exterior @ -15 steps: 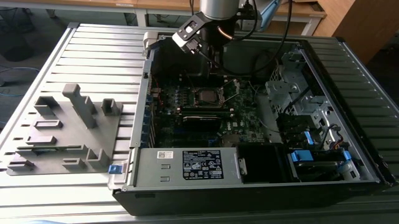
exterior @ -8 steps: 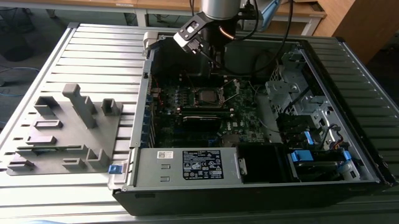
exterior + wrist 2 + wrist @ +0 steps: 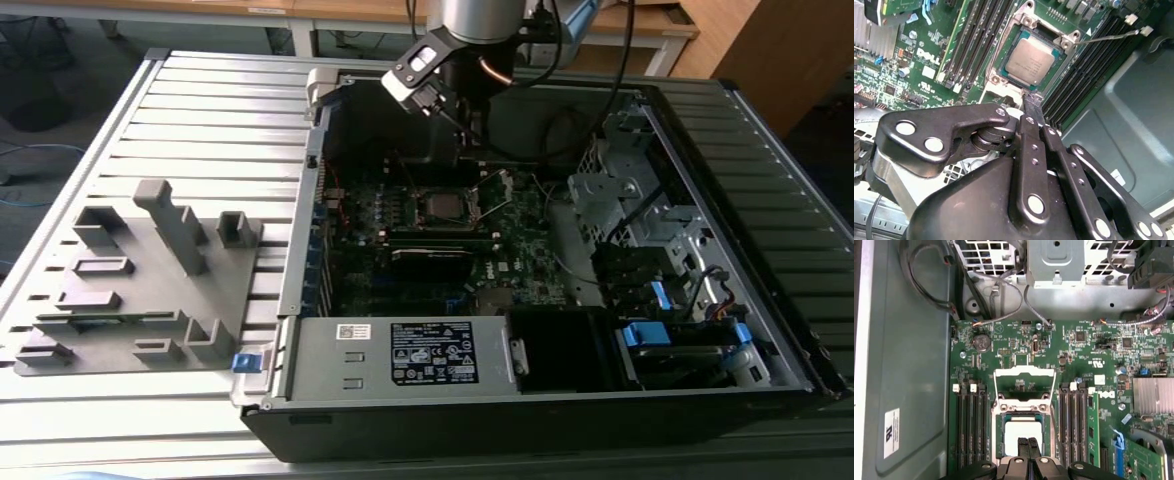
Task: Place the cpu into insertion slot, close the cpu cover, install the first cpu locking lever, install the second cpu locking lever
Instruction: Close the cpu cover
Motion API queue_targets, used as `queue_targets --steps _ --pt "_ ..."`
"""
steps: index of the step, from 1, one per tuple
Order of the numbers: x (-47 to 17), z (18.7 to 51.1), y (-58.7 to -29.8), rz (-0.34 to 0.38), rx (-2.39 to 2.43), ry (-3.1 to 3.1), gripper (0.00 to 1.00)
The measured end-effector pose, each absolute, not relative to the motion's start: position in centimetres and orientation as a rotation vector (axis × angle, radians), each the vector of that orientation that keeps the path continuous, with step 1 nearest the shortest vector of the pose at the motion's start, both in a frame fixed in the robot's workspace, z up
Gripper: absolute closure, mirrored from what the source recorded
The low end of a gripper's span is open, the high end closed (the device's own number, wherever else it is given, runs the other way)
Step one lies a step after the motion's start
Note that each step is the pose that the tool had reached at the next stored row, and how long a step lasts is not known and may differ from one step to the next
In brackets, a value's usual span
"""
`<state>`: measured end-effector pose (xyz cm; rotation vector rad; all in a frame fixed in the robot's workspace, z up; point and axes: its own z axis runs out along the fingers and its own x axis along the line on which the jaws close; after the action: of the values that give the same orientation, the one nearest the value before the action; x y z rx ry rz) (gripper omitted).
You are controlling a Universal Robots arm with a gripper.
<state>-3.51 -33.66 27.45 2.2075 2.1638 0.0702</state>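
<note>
- The arm [image 3: 475, 18] comes down from the upper edge of the exterior view, with its wrist over the far half of the open computer case [image 3: 747, 330].
- The gripper [image 3: 467, 130] points down into the case, leaning slightly, and its tip hangs above the green board [image 3: 527, 235] near the far side of the socket.
- In both wrist views the two black fingers [image 3: 1030, 145] lie side by side and meet at the tip. The pincer is drawn narrow and I see nothing held between them.
- In the second wrist view the gripper [image 3: 1032, 99] ends right at one edge of the socket [image 3: 997, 79]. Whether it touches the metal there is not clear.
- The chip [image 3: 1031, 62] lies flat in the socket, silver-grey top up; in the first wrist view the gripper [image 3: 1029, 442] partly covers it.
- The cover frame [image 3: 1024, 374] is swung open and stands beyond the socket, on the side away from the fingers.
- A thin metal rod [image 3: 1109, 37] angles away from one socket corner, not hooked down.
- Long black memory slots [image 3: 971, 425] run along both sides of the socket.
- A labelled box [image 3: 427, 352] sits at the near edge of the case.
- A grey stand [image 3: 134, 280] rests on the slatted table [image 3: 214, 110] at the exterior view's left.
</note>
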Motion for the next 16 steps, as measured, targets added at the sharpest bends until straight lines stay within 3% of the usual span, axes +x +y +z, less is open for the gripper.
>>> queue_targets --steps 8,10,16 --pt "-3.33 27.45 -33.66 0.069 2.208 2.164 0.89" --pt "-3.28 27.43 -33.66 0.021 2.230 2.186 0.89" --pt "-3.10 27.42 -33.66 0.021 2.230 2.186 0.89"
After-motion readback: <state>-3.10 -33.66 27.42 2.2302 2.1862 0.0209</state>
